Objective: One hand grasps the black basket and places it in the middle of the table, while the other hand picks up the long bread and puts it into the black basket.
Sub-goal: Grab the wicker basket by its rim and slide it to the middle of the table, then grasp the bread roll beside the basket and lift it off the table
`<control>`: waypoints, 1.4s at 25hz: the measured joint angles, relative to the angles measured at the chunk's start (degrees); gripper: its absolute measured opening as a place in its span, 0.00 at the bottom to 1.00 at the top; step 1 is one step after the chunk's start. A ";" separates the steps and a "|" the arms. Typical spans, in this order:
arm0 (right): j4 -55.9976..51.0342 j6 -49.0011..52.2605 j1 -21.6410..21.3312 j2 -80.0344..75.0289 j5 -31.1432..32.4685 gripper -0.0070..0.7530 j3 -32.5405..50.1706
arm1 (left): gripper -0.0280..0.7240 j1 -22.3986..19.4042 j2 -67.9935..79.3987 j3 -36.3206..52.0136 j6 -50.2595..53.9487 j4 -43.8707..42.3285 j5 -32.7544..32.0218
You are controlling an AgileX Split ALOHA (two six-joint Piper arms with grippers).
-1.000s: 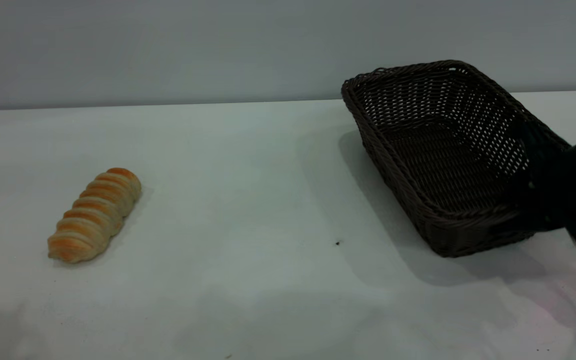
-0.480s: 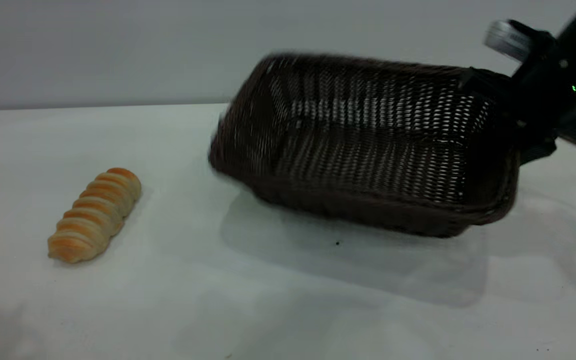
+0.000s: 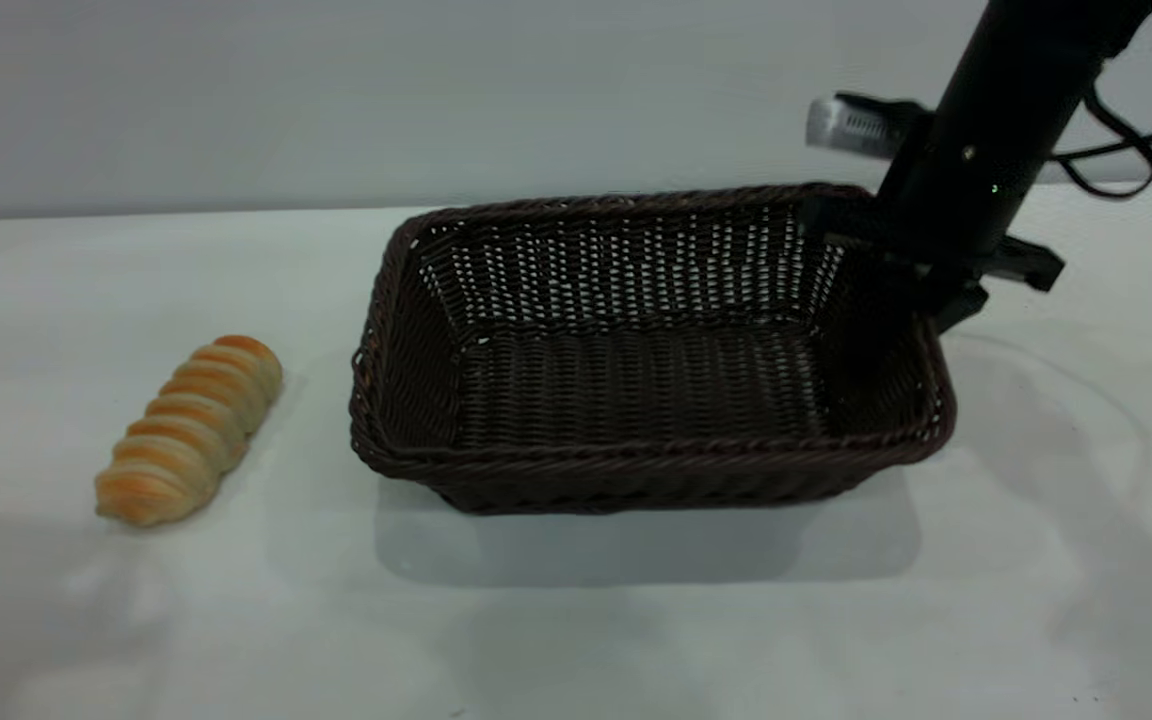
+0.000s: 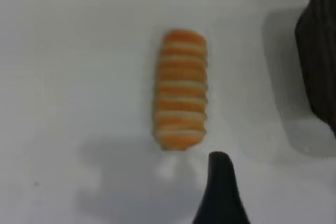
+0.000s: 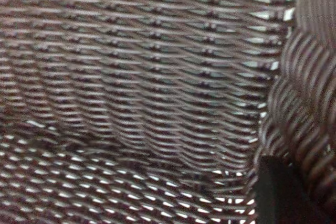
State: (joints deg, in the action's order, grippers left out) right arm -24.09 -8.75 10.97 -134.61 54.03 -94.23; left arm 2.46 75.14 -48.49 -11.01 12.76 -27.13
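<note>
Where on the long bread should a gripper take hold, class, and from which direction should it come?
Best guess: grip the long bread across its middle, coming straight down from above, fingers closing on its two long sides. It lies flat on the table, apart from the black basket. The left gripper, one fingertip showing, hangs over it.

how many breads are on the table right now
1. The long bread lies alone on the table, left of the black basket and not touching it. The basket's visible interior is empty; nothing else bread-like shows in any view.
</note>
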 joint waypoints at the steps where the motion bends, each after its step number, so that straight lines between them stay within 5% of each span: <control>1: -0.04 -0.84 0.00 -0.07 0.00 0.18 -0.07 | 0.82 0.00 2.87 -0.06 -0.82 0.96 0.90; 6: 0.08 -5.42 0.00 1.93 0.21 0.44 -0.15 | 0.82 0.00 17.72 -1.91 -2.67 2.69 5.67; 9: 0.23 -8.39 0.00 6.86 1.96 0.66 -0.15 | 0.82 0.00 27.25 -6.88 -2.80 2.69 6.10; 12: 0.17 -11.27 0.29 13.77 4.68 0.78 -0.15 | 0.82 0.13 36.38 -13.96 -2.87 2.69 6.28; 20: 0.01 -12.20 1.62 35.71 14.13 0.69 0.37 | 0.82 1.74 51.82 -25.24 -3.78 0.80 4.04; 25: 0.41 -12.31 2.16 52.01 16.04 0.67 9.45 | 0.80 1.92 54.38 -26.31 -1.08 -5.80 4.52; 28: 2.09 -11.75 2.16 62.55 15.95 0.67 18.68 | 0.67 2.23 55.31 -26.43 4.82 -11.04 5.23; 33: 10.08 -6.01 2.16 81.84 14.40 0.67 36.85 | 0.19 2.41 55.21 -26.66 16.27 -21.99 5.06; 35: 13.78 -3.08 2.16 89.23 13.84 0.67 43.67 | 0.15 2.41 54.06 -26.77 19.17 -26.09 2.88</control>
State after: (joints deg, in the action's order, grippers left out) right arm -10.31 -11.83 13.12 -45.38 67.87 -50.56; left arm 4.87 129.21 -75.27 8.16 -13.32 -24.25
